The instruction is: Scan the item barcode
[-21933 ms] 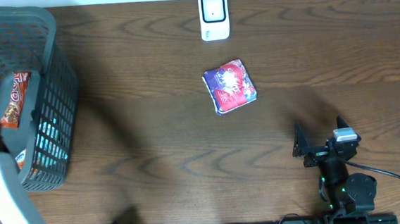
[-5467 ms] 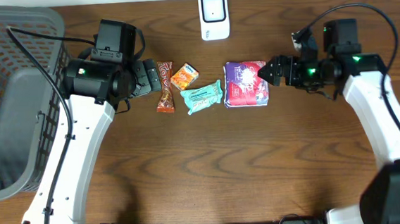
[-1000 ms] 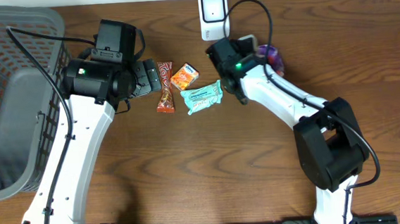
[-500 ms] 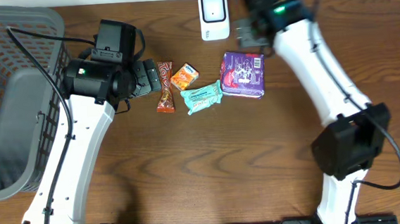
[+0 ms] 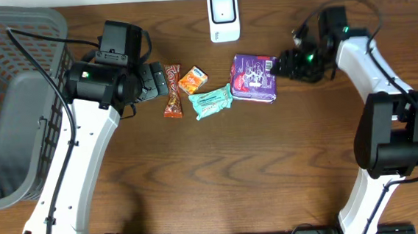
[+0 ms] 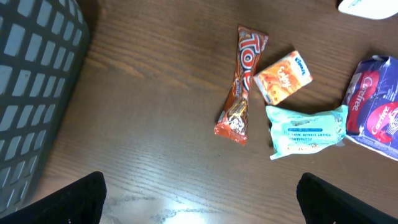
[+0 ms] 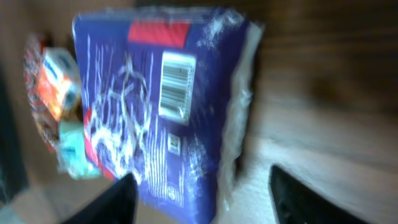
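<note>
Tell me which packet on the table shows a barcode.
The purple pack, rightmost in the row, beside the right gripper: a white barcode label faces up. The bar, orange box and teal pack show none.

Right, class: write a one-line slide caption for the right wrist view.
Right tool open before the purple packet, barcode facing up on the wooden table.

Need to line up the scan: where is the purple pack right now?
In the overhead view, the purple pack lies flat on the table, just below and right of the white scanner, between the teal packet and the right gripper.
</note>
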Robot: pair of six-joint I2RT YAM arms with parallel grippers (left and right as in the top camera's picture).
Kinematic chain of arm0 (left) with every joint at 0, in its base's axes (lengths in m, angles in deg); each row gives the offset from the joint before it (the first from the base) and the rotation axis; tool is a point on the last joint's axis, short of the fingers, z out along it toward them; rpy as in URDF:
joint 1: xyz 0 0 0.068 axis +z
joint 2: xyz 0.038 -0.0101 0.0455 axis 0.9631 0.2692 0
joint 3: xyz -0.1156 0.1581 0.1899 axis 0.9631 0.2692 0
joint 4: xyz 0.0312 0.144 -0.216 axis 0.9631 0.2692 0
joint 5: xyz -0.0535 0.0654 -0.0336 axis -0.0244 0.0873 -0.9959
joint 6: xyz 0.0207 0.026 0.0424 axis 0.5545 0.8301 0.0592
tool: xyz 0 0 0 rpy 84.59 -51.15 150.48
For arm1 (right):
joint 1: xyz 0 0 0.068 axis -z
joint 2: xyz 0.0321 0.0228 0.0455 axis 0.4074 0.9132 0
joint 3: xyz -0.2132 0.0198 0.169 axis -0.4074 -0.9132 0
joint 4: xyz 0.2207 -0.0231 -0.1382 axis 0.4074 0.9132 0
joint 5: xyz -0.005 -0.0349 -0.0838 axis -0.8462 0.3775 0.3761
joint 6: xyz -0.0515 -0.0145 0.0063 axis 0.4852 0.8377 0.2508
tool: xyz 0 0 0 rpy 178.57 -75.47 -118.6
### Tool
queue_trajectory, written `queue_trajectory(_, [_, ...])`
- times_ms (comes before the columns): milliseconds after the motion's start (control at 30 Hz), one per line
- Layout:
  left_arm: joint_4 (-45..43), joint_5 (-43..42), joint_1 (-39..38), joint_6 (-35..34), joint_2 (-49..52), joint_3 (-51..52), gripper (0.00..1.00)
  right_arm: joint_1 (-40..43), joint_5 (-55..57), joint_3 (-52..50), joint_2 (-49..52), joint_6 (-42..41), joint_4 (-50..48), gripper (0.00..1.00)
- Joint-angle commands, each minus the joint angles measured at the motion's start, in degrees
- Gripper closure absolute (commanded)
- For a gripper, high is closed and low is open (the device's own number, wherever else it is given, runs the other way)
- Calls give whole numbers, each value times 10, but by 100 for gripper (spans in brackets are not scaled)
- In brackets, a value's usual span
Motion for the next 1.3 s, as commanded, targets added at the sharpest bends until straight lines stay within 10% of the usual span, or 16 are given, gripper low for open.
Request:
queue_trajectory(0, [1, 6, 1, 2, -1, 1, 2, 0, -93, -71, -1, -24, -74, 40])
queue_trajectory(267, [1, 6, 1, 2, -1, 1, 2, -2, -92, -167, -1, -91, -207, 46])
queue_trajectory(467, [1, 6, 1, 2, -1, 1, 2, -2, -63, -175, -2, -86, -206, 88])
queue_trajectory(667, [1, 6, 1, 2, -1, 1, 2, -2, -72, -172, -2, -86, -208, 74])
queue_trajectory(833, [1, 6, 1, 2, -1, 1, 2, -2, -89, -157, -2, -85, -209, 99])
queue_trajectory(1267, [2, 6, 1, 2, -1, 1, 2, -1, 59, -55, -21, -36, -109, 99])
